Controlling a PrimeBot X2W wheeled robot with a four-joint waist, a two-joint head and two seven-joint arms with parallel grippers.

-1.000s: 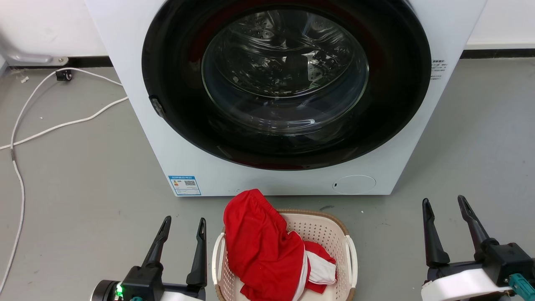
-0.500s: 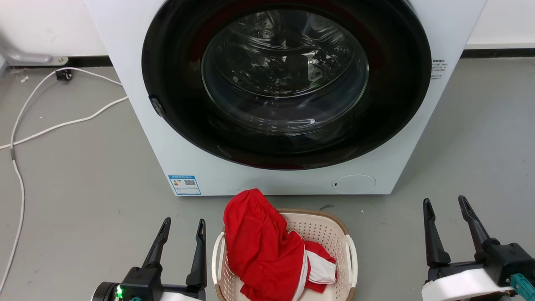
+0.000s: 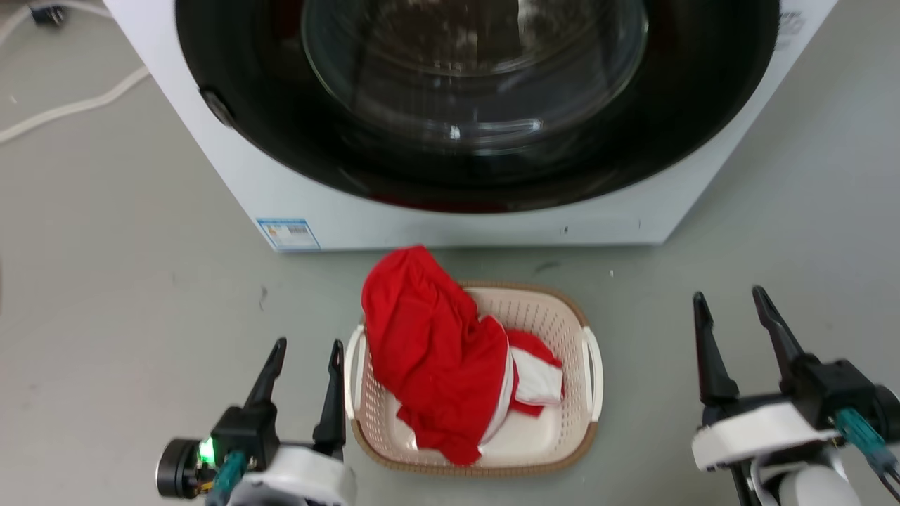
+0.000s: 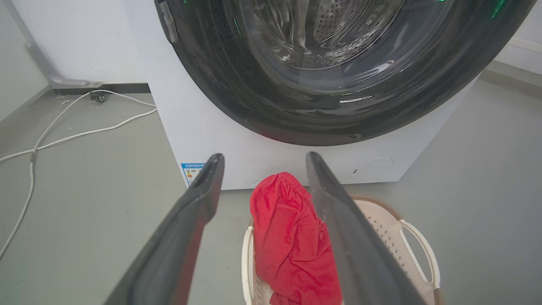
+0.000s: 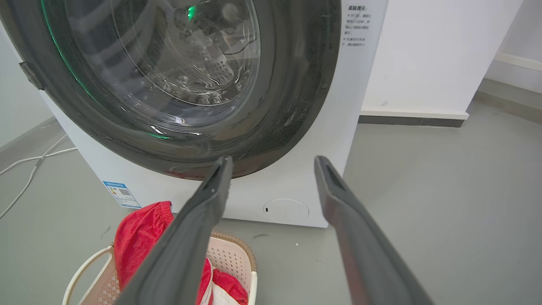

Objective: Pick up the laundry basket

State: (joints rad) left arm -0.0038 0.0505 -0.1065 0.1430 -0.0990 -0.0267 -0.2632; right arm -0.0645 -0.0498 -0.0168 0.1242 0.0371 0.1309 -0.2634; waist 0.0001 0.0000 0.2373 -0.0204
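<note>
— Where's the laundry basket [image 3: 545, 316]?

— On the grey floor [image 3: 126, 295], right in front of the washing machine [image 3: 394, 225], at six o'clock from its round dark door [image 3: 478, 105]. It stands flat and upright, brown rim up, with a white loop handle on each short side.

— Anything in it?

— A red garment [image 3: 429, 351], heaped on the nine o'clock half and spilling over the far rim towards the machine. A bit of white cloth [image 3: 538, 379] lies beside it, towards three o'clock.

— And the arms?

— The left gripper [image 3: 309, 344] sits at about eight o'clock from the basket, fingers pointing at the machine. Its jaws are spread apart with nothing between them. The inner finger is just beside the near handle; whether it touches, I cannot tell.

— The other one?

— The right gripper [image 3: 728, 292] is at three o'clock, well apart from the basket, over bare floor. Its jaws are spread wide too, and it holds nothing.

— So nobody has hold of the basket?

— No, it rests on the floor between the two grippers, much nearer the left one.

— What else is about?

— A white cable [image 3: 70, 109] trails over the floor at ten o'clock from the basket, and a small blue label [image 3: 287, 233] is stuck to the machine's lower corner on that side.
</note>
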